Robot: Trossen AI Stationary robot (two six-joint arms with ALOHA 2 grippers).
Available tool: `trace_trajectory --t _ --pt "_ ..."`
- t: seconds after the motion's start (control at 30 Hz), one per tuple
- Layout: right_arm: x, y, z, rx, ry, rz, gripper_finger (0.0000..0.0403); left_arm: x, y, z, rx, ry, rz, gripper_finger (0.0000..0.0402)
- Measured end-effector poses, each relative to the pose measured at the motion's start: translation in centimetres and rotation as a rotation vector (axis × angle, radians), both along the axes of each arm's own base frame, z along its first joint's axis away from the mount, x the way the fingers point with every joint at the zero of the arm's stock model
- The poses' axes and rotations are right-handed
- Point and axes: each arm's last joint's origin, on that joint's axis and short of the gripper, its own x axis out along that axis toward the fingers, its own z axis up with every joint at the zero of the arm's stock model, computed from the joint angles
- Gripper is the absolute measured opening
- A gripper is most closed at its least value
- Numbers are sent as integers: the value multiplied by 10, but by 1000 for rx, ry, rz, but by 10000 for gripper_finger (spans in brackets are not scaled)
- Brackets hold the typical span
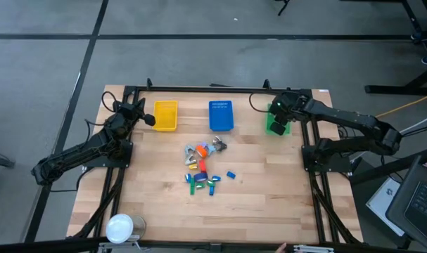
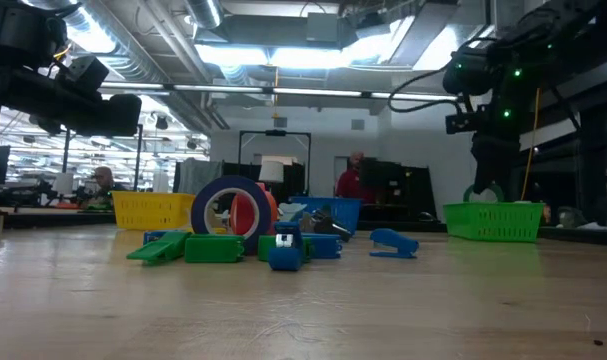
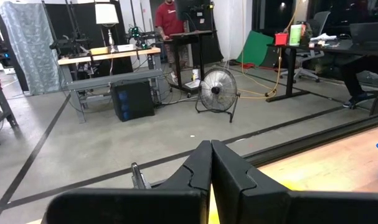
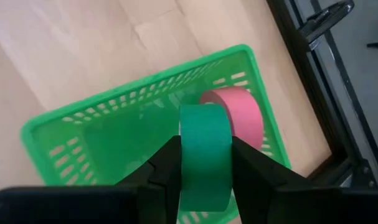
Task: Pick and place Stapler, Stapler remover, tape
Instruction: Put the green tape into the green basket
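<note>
Presently, item by item, with clock directions read from the table's centre in the high view.

Right gripper (image 4: 205, 171): hanging over the green basket (image 4: 64, 127) at about 2 o'clock on the table, fingers clamped on either flat side of a green tape roll (image 4: 205, 149), which stands on edge between them, directly above the basket's opening.

Pink tape roll (image 4: 238, 115): inside the green basket, on edge, just behind the green roll and toward the basket's far wall.

Left gripper (image 3: 210, 177): at roughly 10 o'clock, beside the yellow basket (image 1: 165, 115) at the table's back edge, raised off the wood; its two fingers are pressed together with nothing between them, pointing out over the floor beyond the table.

Blue basket (image 1: 221, 115): at 12 o'clock, between the yellow and green baskets, well apart from each.

Central pile (image 1: 201, 165): a loose cluster just past the table's middle toward 6 o'clock. Contents as seen from the low view: a large blue-rimmed tape roll (image 2: 233, 210) standing on edge, green staplers (image 2: 188, 247) lying flat before it, a blue stapler in front. A further blue piece (image 1: 231, 175) lies near the pile at about 4 o'clock; its kind cannot be told.

White round container (image 1: 119, 228): at 7 o'clock, near the table's front corner.

Persons: one in a red top (image 2: 354, 180) beyond the table in the low view.
</note>
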Motion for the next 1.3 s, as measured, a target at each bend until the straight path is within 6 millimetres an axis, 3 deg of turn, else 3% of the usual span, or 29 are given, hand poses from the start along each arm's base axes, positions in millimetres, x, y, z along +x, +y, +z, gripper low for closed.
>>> trace_trajectory --t 0.4,0.73,1.3 --pt "-6 -8 -21 -30 -62 45 110 0 0 0 0 0 0 1" --pt "-9 -12 -21 -41 -59 44 137 0 0 0 0 0 0 1" --pt "-8 -12 -21 -40 -60 48 143 0 0 0 0 0 0 1"
